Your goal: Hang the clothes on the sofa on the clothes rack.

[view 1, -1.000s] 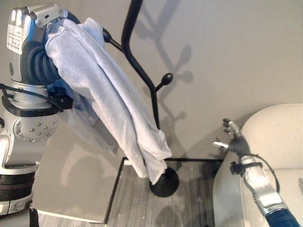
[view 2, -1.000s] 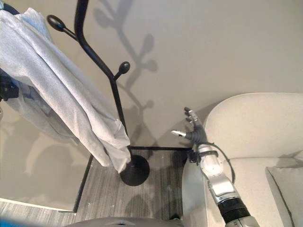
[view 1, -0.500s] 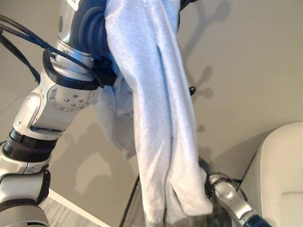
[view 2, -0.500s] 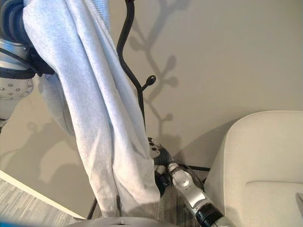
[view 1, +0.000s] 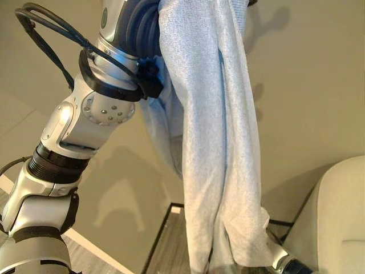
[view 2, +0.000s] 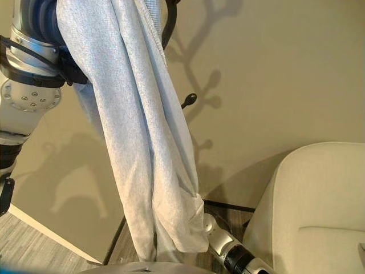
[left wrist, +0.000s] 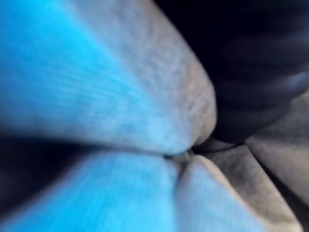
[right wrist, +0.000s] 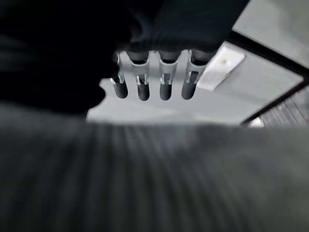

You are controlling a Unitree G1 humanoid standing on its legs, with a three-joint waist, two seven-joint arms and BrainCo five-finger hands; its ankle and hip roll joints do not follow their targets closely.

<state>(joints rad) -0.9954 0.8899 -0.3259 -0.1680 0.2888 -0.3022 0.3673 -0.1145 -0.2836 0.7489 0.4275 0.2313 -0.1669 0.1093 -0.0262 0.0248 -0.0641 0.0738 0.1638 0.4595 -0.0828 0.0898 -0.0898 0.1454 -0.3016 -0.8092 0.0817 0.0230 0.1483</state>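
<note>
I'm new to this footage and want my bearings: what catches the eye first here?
A long pale grey-blue garment dominates, draped from the raised left arm and hanging down the middle of both eye views. Behind it, against the beige wall, a black clothes rack curves up, one knobbed peg jutting out beside the cloth. The cream sofa sits at lower right, and the right hand shows straight fingers in its wrist view.

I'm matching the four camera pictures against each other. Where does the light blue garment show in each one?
Left eye view: the garment hangs down the middle, draped from the raised left arm.
Right eye view: it hangs left of centre, before the black clothes rack.
Left wrist view: blue folds seen very close.
Right wrist view: I cannot make it out.
Shared landmark: the pale sofa, low on the right in both eye views.
</note>
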